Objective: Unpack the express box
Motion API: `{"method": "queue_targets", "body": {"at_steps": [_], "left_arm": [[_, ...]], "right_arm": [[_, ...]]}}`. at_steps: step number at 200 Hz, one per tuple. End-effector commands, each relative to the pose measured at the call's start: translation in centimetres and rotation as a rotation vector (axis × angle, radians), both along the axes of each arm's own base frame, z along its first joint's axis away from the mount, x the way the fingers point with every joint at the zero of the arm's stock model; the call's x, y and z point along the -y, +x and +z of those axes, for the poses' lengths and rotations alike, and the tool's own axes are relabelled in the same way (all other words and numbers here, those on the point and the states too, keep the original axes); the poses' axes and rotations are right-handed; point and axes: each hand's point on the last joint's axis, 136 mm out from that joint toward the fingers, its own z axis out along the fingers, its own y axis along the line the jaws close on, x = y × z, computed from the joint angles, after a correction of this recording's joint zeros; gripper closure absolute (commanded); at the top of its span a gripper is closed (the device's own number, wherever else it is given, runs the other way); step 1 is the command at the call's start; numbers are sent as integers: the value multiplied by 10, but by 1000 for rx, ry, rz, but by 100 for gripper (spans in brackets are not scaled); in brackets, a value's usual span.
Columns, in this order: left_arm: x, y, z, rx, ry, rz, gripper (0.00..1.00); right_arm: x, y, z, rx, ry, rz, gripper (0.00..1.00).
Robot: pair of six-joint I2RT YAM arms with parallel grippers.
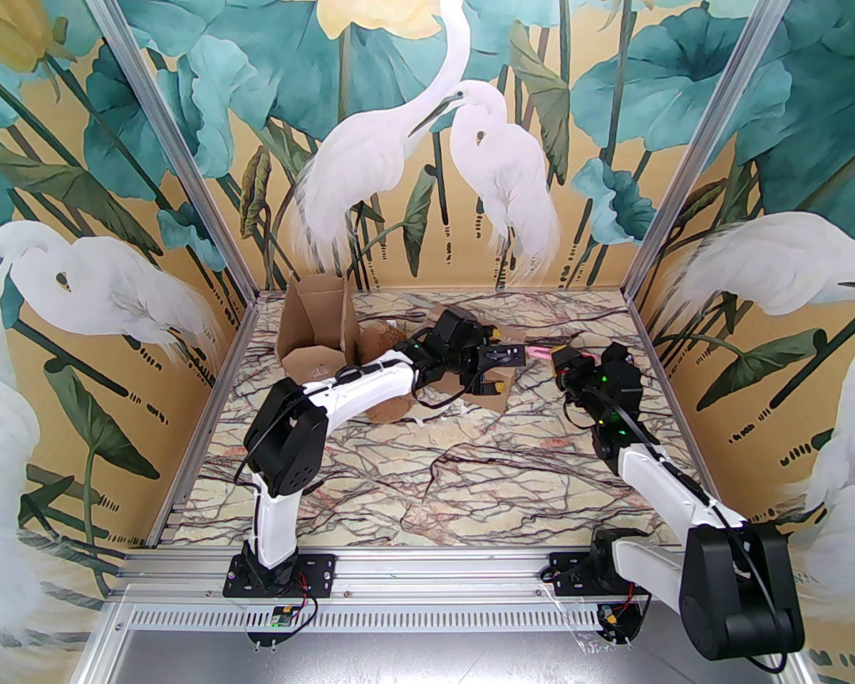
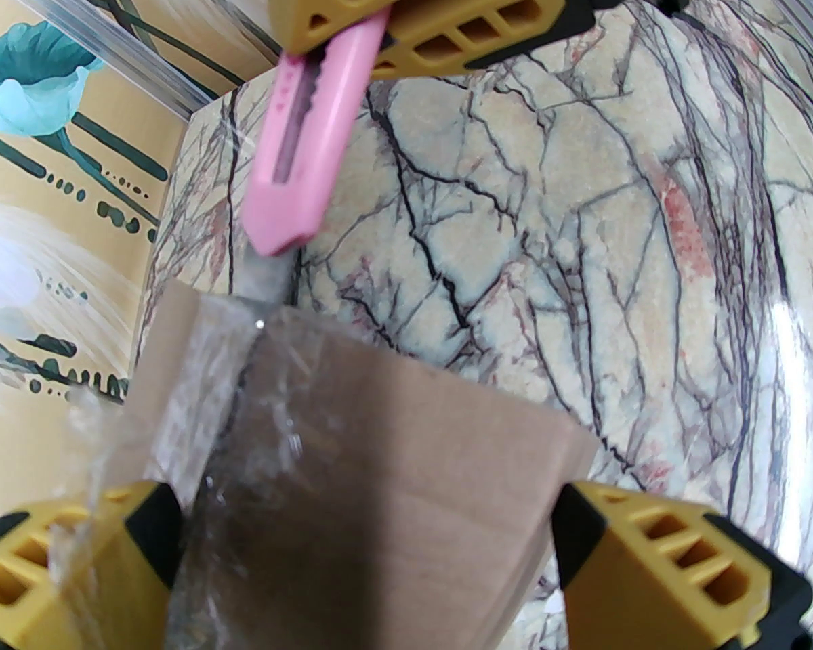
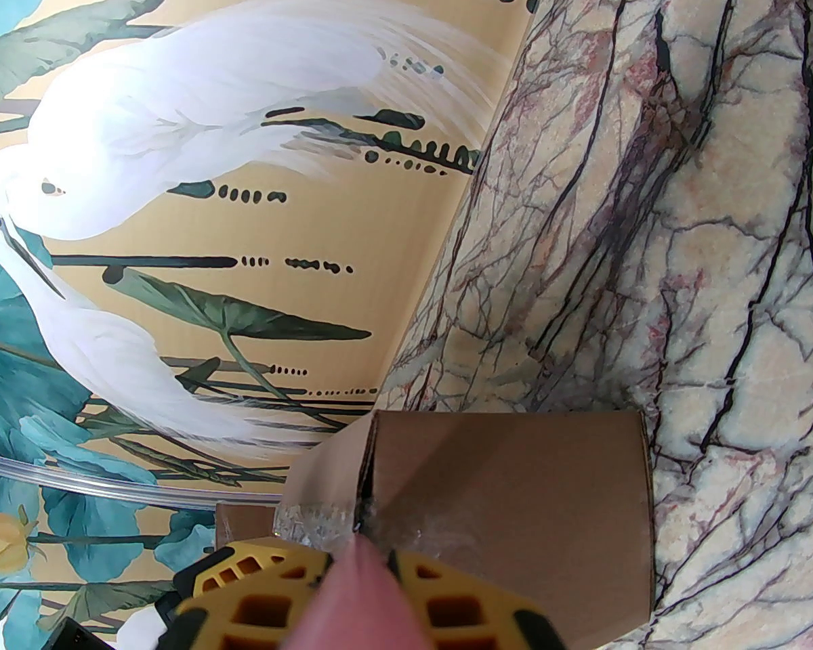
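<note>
Where tape spans flaps, pink knife [image 2: 305, 139] against box [image 2: 406, 458]

The express box [image 2: 406, 458] is matt brown cardboard, its seam covered by crinkled, glossy clear tape [image 2: 196, 390]. The utility knife [image 2: 305, 139] at upper left of the left wrist view has a smooth pink plastic body and a dull grey metal blade. The fingers [image 2: 657, 559] look like moulded yellow plastic with black edging. The table [image 2: 582, 227] has a marble-patterned surface with a slight sheen
</note>
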Motion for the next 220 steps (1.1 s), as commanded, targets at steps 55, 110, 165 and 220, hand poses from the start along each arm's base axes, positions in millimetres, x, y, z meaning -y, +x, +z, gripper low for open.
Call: {"method": "queue_targets", "body": {"at_steps": [55, 110, 165, 220], "left_arm": [[5, 19, 16, 4, -65, 46, 4], [1, 19, 23, -20, -89, 57, 4], [3, 11, 26, -39, -100, 28, 3], [-1, -11, 26, -97, -94, -44, 7]], "right_arm": [[-26, -14, -7, -3, 26, 151, 100], [-33, -24, -10, -9, 57, 192, 100], [-42, -24, -5, -5, 85, 243, 100], [-25, -26, -10, -18, 78, 137, 100]]}}
